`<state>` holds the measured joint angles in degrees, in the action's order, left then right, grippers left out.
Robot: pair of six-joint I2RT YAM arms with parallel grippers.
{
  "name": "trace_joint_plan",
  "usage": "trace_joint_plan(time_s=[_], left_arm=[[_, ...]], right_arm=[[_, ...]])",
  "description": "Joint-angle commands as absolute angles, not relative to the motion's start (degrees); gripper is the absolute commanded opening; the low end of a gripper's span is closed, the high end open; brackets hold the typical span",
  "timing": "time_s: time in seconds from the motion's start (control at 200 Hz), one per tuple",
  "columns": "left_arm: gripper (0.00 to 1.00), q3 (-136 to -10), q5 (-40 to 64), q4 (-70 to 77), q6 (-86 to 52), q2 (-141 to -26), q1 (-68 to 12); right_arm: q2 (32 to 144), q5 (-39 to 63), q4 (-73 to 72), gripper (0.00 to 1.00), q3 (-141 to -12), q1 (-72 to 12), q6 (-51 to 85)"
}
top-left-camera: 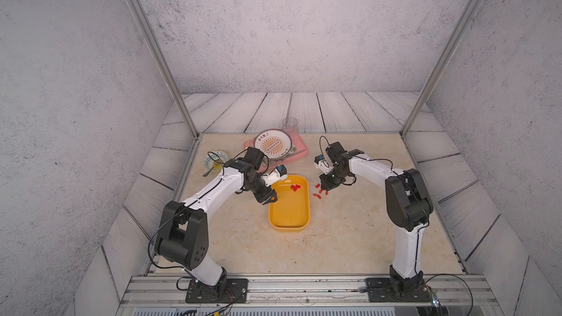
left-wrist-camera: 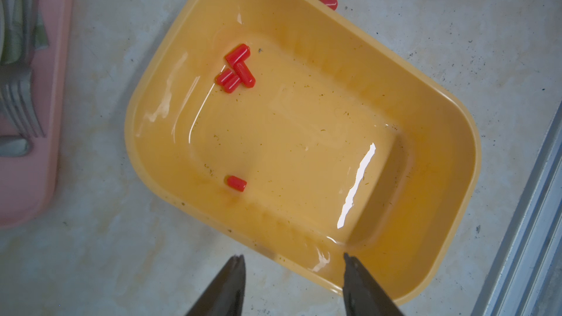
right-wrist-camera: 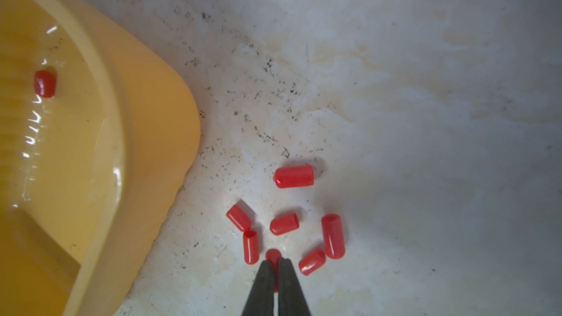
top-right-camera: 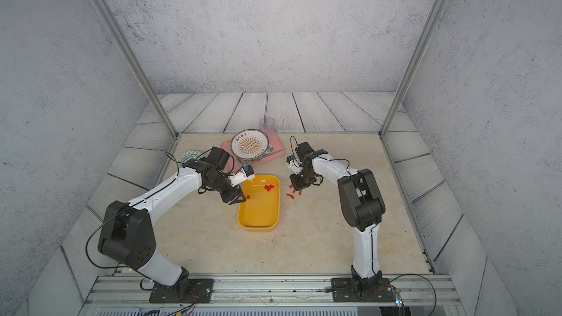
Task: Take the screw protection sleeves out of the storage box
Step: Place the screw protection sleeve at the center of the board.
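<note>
Sitting inside the yellow storage box [left-wrist-camera: 143, 153] are five screw protection sleeves [left-wrist-camera: 237, 68]: four huddled and touching near one end, and a lone sleeve [left-wrist-camera: 236, 183] apart from them, close to a long wall. Over the rim and onto the table [right-wrist-camera: 395, 117], six loose sleeves [right-wrist-camera: 284, 223] lie scattered just beside the box's rounded corner. And there's the right gripper [right-wrist-camera: 275, 261], right at that scatter, pinched on one sleeve [right-wrist-camera: 273, 253]. Its fingers are almost together, and red shows at the tips and in the thin slit between them. Across the box, the left gripper [left-wrist-camera: 293, 257] hangs over the near long rim with its fingers well apart, nothing between them and touching nothing. In both top views the two grippers flank the box, left [top-left-camera: 269, 197] and right [top-right-camera: 297, 189]. Beyond it lies a pink tray [top-left-camera: 299, 151] carrying a round patterned plate [top-left-camera: 272, 144].
</note>
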<state>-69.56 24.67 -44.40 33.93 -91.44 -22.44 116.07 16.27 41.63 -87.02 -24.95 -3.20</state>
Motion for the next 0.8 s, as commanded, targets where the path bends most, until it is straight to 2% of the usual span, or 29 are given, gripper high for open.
trace_joint_plan(time_s=[0.0,0.455,0.796], left_arm=[[0.56,-70.93,23.49,-45.37,32.87,-92.35,-22.94],[0.56,-71.56,22.67,-46.86,33.02,-92.32,-23.20],[0.53,-67.98,28.04,-46.71,39.51,-89.62,-21.36]], right_arm=[[119.06,15.08,43.89,0.12,-88.88,-25.22,-3.59],[118.12,16.26,46.79,0.23,-91.99,-25.12,-5.64],[108.82,33.89,45.74,0.35,-93.27,-28.07,-8.96]])
